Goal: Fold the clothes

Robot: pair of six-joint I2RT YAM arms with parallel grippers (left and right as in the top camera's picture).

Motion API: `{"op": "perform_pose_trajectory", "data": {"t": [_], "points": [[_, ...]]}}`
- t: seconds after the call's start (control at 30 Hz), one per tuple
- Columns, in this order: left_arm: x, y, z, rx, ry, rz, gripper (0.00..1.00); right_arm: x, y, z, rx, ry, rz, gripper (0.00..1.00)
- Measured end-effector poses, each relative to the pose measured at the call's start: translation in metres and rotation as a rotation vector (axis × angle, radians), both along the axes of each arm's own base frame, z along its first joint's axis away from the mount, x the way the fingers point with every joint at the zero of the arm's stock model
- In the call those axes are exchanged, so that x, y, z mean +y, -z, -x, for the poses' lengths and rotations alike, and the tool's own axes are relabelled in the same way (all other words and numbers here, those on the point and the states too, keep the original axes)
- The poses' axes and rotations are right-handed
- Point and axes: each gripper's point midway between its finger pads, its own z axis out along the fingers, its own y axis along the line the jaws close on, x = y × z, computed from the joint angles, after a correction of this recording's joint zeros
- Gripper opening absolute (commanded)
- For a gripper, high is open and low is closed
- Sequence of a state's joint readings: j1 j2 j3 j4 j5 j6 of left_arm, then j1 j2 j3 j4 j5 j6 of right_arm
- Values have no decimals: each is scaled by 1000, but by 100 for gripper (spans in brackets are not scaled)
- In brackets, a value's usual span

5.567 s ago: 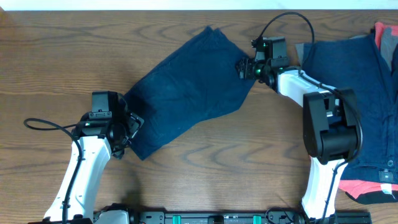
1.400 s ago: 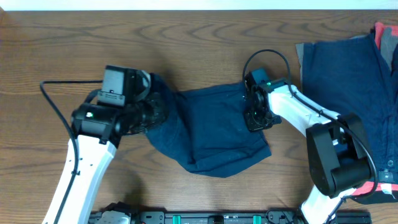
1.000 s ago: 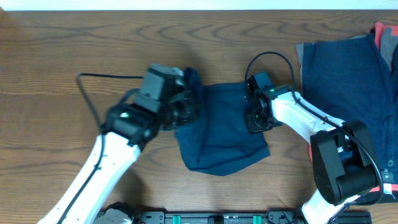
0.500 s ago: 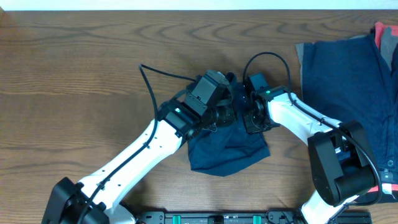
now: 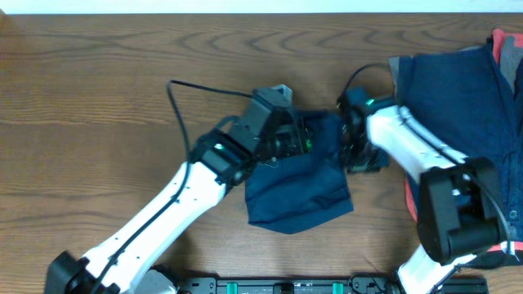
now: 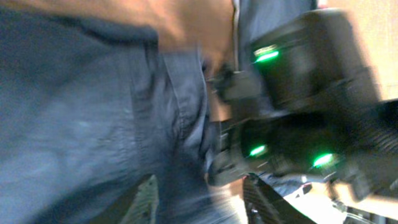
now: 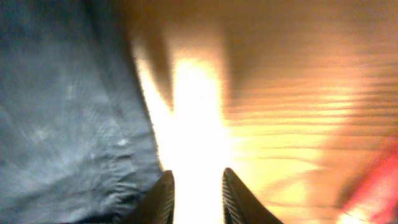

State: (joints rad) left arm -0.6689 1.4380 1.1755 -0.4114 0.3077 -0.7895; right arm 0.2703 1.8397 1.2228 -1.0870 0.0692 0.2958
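Place: robot lab bench, by the look | bare wood-grain counter (image 5: 98,98) spreading wide to the left of the left gripper (image 5: 317,137) | black cable (image 5: 189,90) looping off to its left | arm-mount rail (image 5: 286,286) along the near edge | garment pile (image 5: 466,90) heaped just right of the right gripper (image 5: 364,160)

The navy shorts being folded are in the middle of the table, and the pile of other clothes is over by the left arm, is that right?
Not quite. The pile of other clothes lies by the right arm, not the left; the overhead view shows it at that arm's edge of the table. The rest holds: the navy shorts are in the middle.
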Motion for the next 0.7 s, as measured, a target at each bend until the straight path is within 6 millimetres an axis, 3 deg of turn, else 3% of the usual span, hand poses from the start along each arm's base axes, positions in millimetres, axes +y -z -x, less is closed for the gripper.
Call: {"op": "perform_pose_trajectory", "data": {"t": [0.17, 0.23, 0.33, 0.5, 0.7], "points": [[34, -21, -15, -78, -41, -12, 49, -23, -77, -46, -224, 97, -33, 32], [49, -19, -22, -77, -75, -38, 49, -22, -105, -53, -305, 91, -78, 32], [72, -9, -33, -67, -124, -90, 49, -6, -125, -46, -331, 36, -176, 32], [86, 14, -55, -75, -130, -162, 49, 33, -115, -26, -244, -64, -336, 31], [85, 71, -83, -35, -94, -240, 58, 74, -79, 13, -107, -131, -464, 30]]}}
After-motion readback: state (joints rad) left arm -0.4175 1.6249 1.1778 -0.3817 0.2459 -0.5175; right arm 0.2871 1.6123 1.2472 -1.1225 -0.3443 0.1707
